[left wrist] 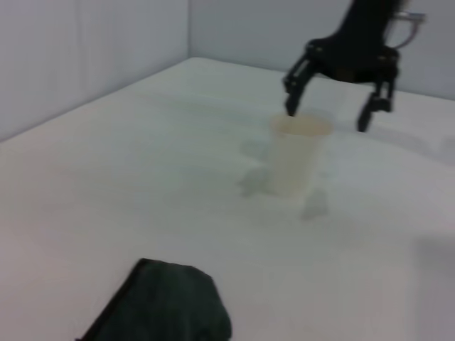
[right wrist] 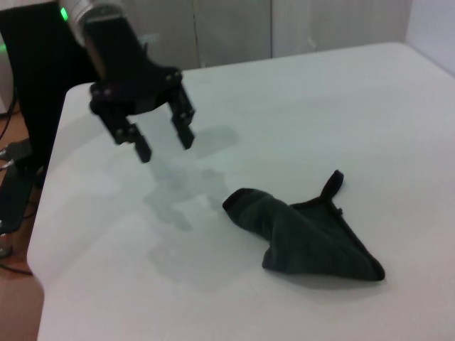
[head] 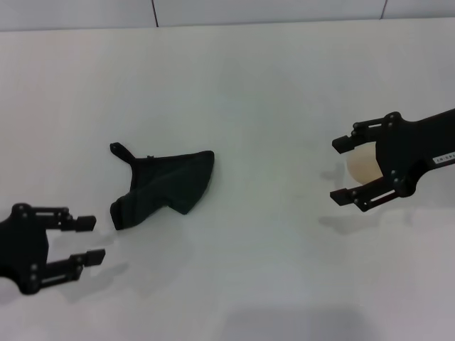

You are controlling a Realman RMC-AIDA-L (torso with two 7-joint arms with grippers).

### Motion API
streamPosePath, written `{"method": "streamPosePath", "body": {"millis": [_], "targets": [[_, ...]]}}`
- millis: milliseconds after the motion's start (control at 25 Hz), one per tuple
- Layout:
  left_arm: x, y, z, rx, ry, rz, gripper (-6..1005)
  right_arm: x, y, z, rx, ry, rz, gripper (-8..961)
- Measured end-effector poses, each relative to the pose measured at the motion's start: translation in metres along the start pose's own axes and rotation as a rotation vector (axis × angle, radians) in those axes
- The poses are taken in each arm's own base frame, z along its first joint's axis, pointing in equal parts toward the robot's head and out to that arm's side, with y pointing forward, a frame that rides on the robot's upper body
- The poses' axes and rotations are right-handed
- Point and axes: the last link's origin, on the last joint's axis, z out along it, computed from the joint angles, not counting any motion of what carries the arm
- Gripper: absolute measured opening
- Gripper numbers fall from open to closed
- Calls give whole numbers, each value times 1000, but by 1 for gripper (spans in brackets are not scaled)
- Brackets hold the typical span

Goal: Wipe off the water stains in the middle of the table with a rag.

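Observation:
The dark green-black rag (head: 167,186) lies crumpled on the white table (head: 270,85), left of the middle, with its loop tab pointing to the far left. It also shows in the right wrist view (right wrist: 306,231) and the left wrist view (left wrist: 167,305). My left gripper (head: 97,239) is open and empty, hovering near the front left, a short way from the rag's near end; the right wrist view shows it (right wrist: 166,148) above the table. My right gripper (head: 335,170) is open at the right. No orange-brown blot shows in any view.
A white paper cup (head: 361,165) stands upright at the right, between the right gripper's open fingers in the head view. In the left wrist view the right gripper (left wrist: 327,118) hangs just above the cup (left wrist: 298,155). The table's far edge meets a wall.

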Motion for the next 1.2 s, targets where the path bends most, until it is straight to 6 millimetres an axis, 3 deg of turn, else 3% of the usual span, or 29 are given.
{"method": "streamPosePath", "body": {"millis": [360,1200], "targets": [[-6,13,-2,-27,30,31,489,7,9,-5,7,-64,-22,870],[-6,16,1,-36,44,69,490,33,33,-3,9,-127,-55,869]]}}
